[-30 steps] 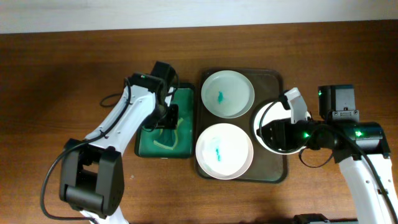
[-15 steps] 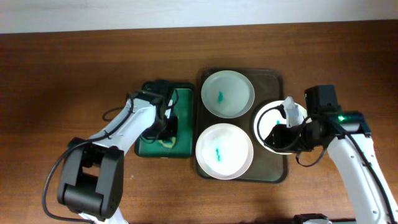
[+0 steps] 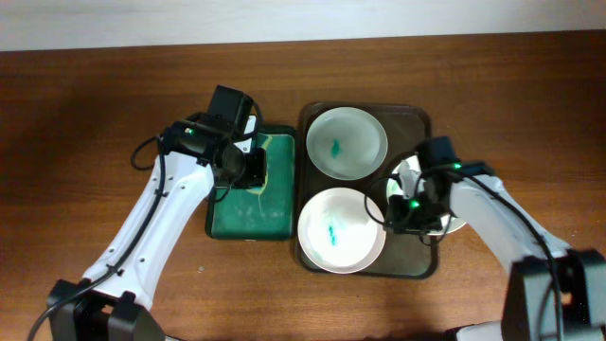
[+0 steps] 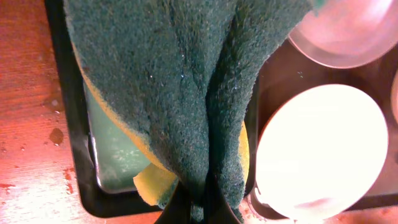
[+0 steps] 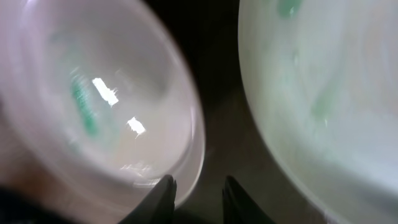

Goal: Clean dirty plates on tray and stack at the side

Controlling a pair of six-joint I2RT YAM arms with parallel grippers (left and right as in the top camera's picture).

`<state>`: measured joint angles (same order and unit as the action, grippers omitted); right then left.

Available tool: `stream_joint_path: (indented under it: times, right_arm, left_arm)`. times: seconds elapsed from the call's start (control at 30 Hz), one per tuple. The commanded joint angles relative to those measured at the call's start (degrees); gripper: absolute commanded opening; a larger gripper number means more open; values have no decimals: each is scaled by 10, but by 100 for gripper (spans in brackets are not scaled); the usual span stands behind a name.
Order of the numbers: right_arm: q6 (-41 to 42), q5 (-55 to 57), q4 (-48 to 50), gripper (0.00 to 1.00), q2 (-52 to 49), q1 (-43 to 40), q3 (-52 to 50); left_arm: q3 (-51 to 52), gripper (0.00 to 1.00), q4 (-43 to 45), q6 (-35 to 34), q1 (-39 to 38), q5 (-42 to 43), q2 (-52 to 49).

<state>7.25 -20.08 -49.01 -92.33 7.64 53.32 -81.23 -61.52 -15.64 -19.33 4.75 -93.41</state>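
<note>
The left jaws are clamping down on a folded sponge (image 4: 180,74), its dark green scouring face turned outward and a yellow edge peeking out just beside the tips. Beyond the sponge, a green tray (image 4: 109,146) is lying on the desk (image 4: 25,124). To the right of these jaws the tray (image 4: 273,81) is sitting just beside the green one. The near plate (image 4: 320,146) is resting in it and glaring white in the wrist view. Farther off on the same side, the far plate (image 4: 348,31) is showing only part of its bowl.

The right jaws are standing a little apart, with dark tray floor and a plate's rim showing in the gap. Their wrist view is blurring badly. Just left of them the near plate (image 5: 93,106) is curving its rim down toward the left tip, and it is not clear whether the two are touching. A teal streak is showing near its centre. To the right of the jaws one of the other two plates is filling the view with faint green marks, too smeared to say which.

From overhead, the right jaws are hovering over the third plate's left edge, between it and the near plate. The third plate is lying at the tray's right end, partly overhanging the rim toward the desk. The near and far plates are each carrying a teal smear at the centre.
</note>
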Motion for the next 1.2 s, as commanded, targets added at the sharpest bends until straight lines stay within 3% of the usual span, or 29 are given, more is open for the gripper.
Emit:
stream_joint_path:
  times: [0.0, 0.23, 0.3, 0.5, 0.63, 0.83, 1.07, 1.17]
  right_arm:
    - [27, 43, 31, 27, -42, 25, -5]
    - [27, 69, 76, 17, -71, 32, -5]
    - [28, 89, 89, 4, -71, 32, -5]
    - [120, 159, 94, 4, -70, 32, 0]
    - [176, 191, 94, 4, -70, 32, 8]
    - [187, 157, 86, 4, -70, 32, 22]
    - [185, 125, 83, 4, -70, 32, 24]
    - [185, 125, 82, 4, -70, 32, 24]
  left_arm:
    - [-13, 0, -10, -1, 2, 45, 16]
    - [-13, 0, -7, -2, -23, 45, 16]
    - [-13, 0, 2, -9, -35, 45, 16]
    - [-4, 0, 43, -61, -82, 47, 15]
    - [42, 0, 119, -132, -126, 47, 14]
    - [113, 0, 196, -165, -177, 65, -23]
    - [113, 0, 270, -166, -182, 232, -154]
    - [113, 0, 271, -176, -184, 254, -190]
